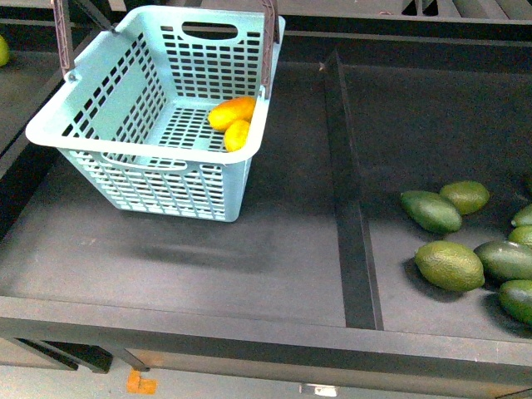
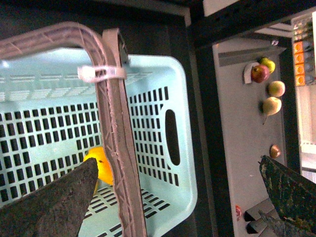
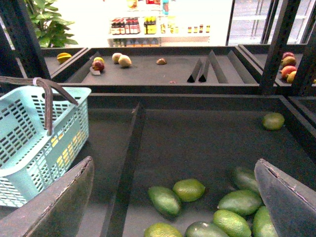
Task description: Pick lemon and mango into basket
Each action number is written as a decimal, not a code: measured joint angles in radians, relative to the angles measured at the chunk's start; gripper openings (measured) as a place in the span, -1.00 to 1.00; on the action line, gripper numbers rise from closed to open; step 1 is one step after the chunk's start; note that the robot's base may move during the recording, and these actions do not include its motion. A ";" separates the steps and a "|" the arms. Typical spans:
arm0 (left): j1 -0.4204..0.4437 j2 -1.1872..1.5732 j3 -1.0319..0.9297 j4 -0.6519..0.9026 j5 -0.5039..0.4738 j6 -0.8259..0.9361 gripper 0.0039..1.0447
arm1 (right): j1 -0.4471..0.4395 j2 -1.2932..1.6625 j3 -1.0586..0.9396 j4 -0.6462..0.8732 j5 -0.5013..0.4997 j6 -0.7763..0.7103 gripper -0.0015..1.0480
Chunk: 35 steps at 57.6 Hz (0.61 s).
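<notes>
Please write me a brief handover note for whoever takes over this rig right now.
Left gripper: open, holding nothing, above the basket by its brown handle.
Right gripper: open, holding nothing, over the green fruits in the right compartment.
Mango and lemon both lie touching on the basket floor, against its right wall.
Done: both fruits are in.
Left: nothing to pick; probably just retract the arms.

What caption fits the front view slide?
Mango and lemon lie together inside the tilted turquoise basket; green avocados sit right.
</notes>
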 joint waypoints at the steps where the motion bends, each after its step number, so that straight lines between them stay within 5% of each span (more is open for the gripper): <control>1: 0.000 -0.023 -0.026 0.002 -0.002 0.006 0.87 | 0.000 0.000 0.000 0.000 0.000 0.000 0.83; 9: -0.004 -0.094 -0.127 0.017 0.003 0.042 0.87 | 0.000 0.000 0.000 0.000 0.000 0.000 0.83; 16: 0.025 -0.296 -0.650 0.763 0.264 0.671 0.41 | 0.000 0.000 0.000 0.000 0.000 0.000 0.83; 22: 0.053 -0.471 -1.031 1.289 0.299 1.122 0.04 | 0.000 0.000 0.000 0.000 0.000 0.000 0.83; 28: 0.091 -0.621 -1.296 1.513 0.317 1.368 -0.33 | 0.000 0.000 0.000 0.000 0.000 0.000 0.83; 35: 0.118 -0.717 -1.530 1.595 0.345 1.453 -0.78 | 0.000 0.000 0.000 0.000 0.000 0.000 0.83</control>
